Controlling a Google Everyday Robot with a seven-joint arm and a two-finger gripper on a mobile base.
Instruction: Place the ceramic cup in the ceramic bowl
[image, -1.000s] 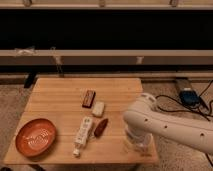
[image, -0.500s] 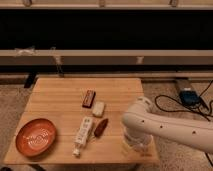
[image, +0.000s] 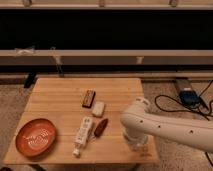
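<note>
1. The arm (image: 165, 125) is reaching in from the right and bending down over the desk (image: 60, 92) near its front right corner. This is putting the claw (image: 135, 143) low, close to the front edge.
2. The arm is covering the claw, so I cannot tell whether it is holding anything, but it is closing and standing only a little open.
3. The cup is not showing plainly anywhere. Judging by where the claw is hanging, it is probably sitting beneath it at that corner.
4. The bowl (image: 36, 137) is lying mouth up at the front left corner, well apart from the claw, with nothing in it.
5. A white stick (image: 82, 134), a reddish-brown lump (image: 101, 127), a pale block (image: 98, 108) and a brown bar (image: 88, 98) are lying between the two. The carry across is therefore likely calling for enough height to clear them.
</note>
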